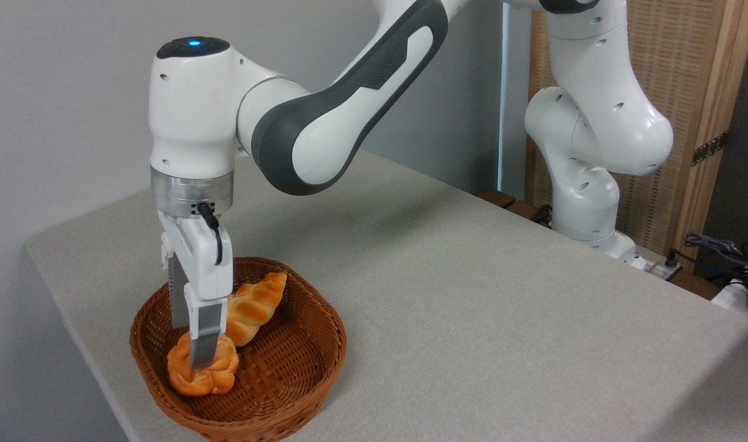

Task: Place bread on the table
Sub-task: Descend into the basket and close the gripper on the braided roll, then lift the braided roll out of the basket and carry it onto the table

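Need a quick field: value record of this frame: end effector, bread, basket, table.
end effector: lowered into the basket, fingers around the bun; grip not confirmable
bun: in the basket, front left, not lifted out
braided loaf: in the basket, behind the bun
basket: brown wicker, near the table's front left corner
table: grey-beige cloth, no bread on it yet

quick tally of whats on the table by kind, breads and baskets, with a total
round knotted bun: 1, in the basket
long braided loaf: 1, in the basket
wicker basket: 1, on the table
total: 3
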Controlling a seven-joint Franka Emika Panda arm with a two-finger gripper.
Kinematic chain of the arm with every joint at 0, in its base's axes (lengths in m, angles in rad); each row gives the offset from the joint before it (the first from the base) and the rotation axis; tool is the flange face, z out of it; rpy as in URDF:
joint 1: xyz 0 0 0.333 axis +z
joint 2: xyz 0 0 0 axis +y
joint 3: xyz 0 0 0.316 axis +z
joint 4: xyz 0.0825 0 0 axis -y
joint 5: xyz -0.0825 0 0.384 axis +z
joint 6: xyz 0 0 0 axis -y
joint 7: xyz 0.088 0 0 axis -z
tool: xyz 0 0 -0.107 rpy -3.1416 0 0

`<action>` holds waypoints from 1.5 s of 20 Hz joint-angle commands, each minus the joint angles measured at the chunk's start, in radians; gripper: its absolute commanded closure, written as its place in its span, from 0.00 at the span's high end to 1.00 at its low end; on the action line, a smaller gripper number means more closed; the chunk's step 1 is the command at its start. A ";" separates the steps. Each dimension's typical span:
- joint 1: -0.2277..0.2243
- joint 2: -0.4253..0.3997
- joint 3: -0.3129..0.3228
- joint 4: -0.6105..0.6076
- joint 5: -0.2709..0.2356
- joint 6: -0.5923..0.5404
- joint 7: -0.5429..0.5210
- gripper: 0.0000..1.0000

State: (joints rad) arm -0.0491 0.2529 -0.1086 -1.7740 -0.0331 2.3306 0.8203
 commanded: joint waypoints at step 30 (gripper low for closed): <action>0.017 -0.095 0.000 0.007 -0.090 -0.123 0.060 0.14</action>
State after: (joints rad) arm -0.0382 0.2313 -0.1086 -1.7656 -0.0989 2.2937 0.8934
